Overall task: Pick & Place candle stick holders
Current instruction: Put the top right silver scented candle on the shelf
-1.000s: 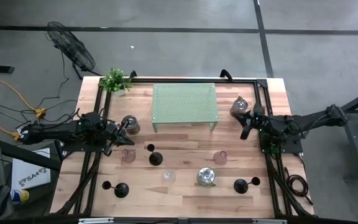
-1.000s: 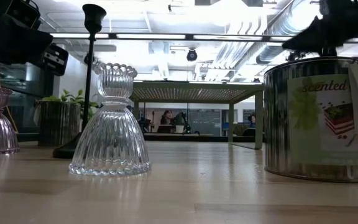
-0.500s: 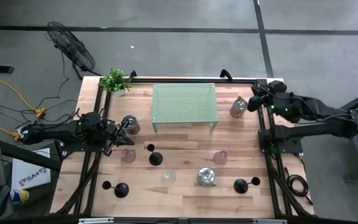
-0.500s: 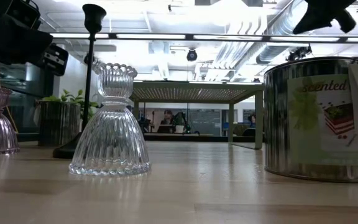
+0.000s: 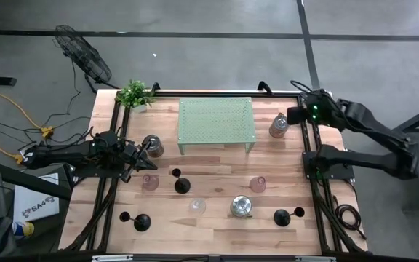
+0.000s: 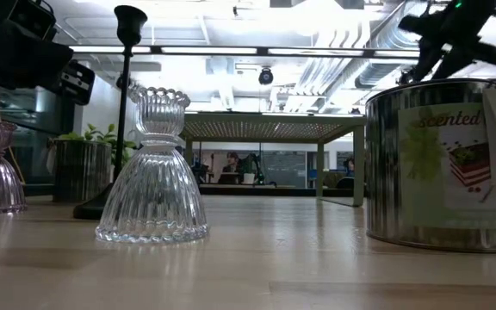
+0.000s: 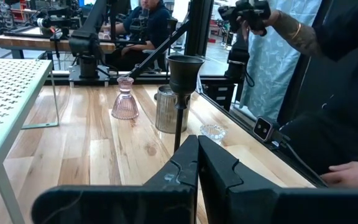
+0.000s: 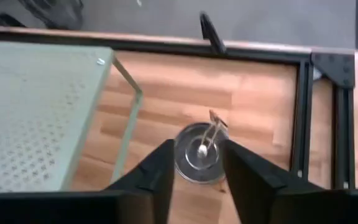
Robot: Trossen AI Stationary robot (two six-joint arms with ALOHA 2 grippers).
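On the wooden worktop (image 5: pixel 217 169) stood a green perforated rack (image 5: pixel 216 121), a potted plant (image 5: pixel 134 94) — and a clear glass holder (image 6: pixel 151 168).

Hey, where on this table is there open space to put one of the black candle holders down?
Bare wood lies between the green rack and the front row, and right of the plant. The front strip is crowded: black candle holders, glass holders and a tin.

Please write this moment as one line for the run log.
left gripper: shut, empty, waiting at table's left | right gripper: open, above candle tin | candle stick holders: three, untouched
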